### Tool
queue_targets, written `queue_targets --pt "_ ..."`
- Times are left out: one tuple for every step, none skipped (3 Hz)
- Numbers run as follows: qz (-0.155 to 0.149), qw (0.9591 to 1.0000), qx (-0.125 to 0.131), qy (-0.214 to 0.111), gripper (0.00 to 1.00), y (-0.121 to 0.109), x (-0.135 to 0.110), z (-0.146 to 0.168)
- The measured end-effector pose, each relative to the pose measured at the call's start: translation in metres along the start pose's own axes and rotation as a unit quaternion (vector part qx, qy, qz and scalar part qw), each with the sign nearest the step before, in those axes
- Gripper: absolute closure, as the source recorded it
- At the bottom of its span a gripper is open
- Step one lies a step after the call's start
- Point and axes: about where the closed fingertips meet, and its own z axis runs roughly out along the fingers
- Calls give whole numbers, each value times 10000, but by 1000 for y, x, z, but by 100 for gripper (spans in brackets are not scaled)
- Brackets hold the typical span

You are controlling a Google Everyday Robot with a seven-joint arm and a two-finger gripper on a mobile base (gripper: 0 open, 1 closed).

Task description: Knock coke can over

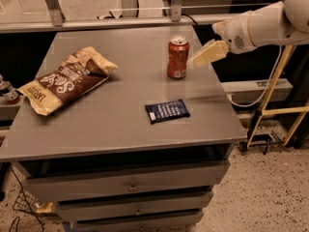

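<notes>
Grey metal drawer cabinet [120, 98], speckled floor. Far left of the jaws: brown-and-tan crinkled chip bag [67, 79]. Nearer, lower left: flat dark-blue snack packet [167, 110]. Just left, upright and untouched: small red metal coke can [177, 57]. Probably light, stiff and slick; push near the rim. Nothing between. Tan gripper [208, 53]: fully open.

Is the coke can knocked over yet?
No, the coke can stands upright, with the gripper close beside it.

The can [177, 57] was red with a silver top; the cream end effector [199, 60] hung just beside it, near the right edge of the grey bench [120, 124].
</notes>
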Motion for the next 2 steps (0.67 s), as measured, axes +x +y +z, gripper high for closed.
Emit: queue_targets --pt "216 9991 -79 -344 0 -10 -4 20" --pt "377 9972 -246 -589 0 -9 -8 37"
